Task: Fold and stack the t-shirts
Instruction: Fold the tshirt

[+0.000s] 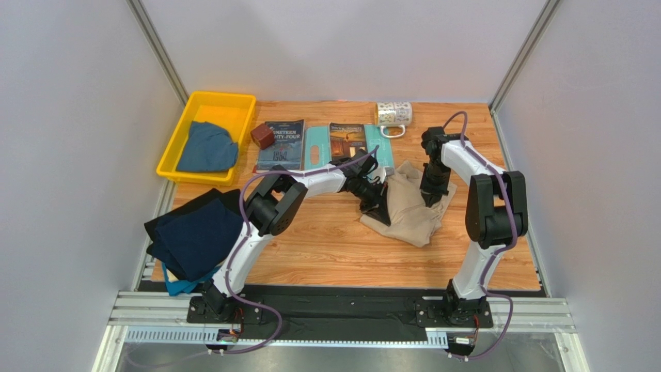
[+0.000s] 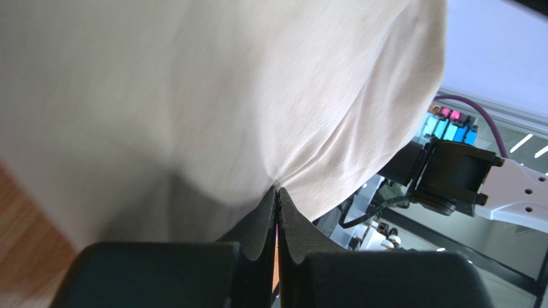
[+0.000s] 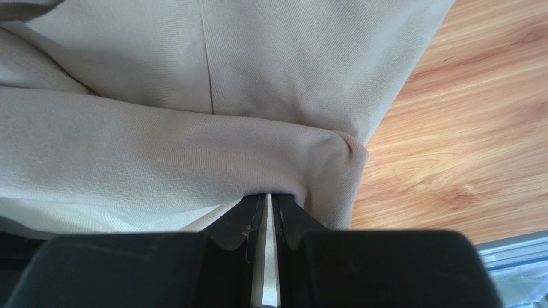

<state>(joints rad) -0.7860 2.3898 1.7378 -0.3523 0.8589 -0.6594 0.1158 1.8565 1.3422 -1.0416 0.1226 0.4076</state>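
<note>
At the far left of the table (image 1: 326,248), a yellow bin (image 1: 172,151) holds a crumpled dusty blue t-shirt (image 1: 205,147). Nearer, at the left edge, a dark navy t-shirt (image 1: 198,232) lies spread and partly hangs off the table, with a teal t-shirt (image 1: 180,285) peeking out under its near edge.

Right of the bin, along the far side, a small brown block (image 1: 263,136) stands just beside a dark book (image 1: 282,144). Next comes a light-teal board (image 1: 316,146) with a second book (image 1: 347,139) lying on it, and farther right a mug (image 1: 394,114) near the back wall.

The left gripper (image 1: 382,209) reaches across to the middle of the table, at the left edge of the beige t-shirt (image 1: 411,209). In the left wrist view its fingers (image 2: 257,221) are pressed together and the pale cloth puckers right at their tips, so they are clamped on the shirt's edge.

The beige t-shirt lies bunched, right of centre, between the two grippers. The right gripper (image 1: 429,198) points down onto its right side. In the right wrist view its fingers (image 3: 241,221) stand almost together with a folded edge of the beige cloth pinched between the tips, bare wood showing to the right of the fold.
</note>
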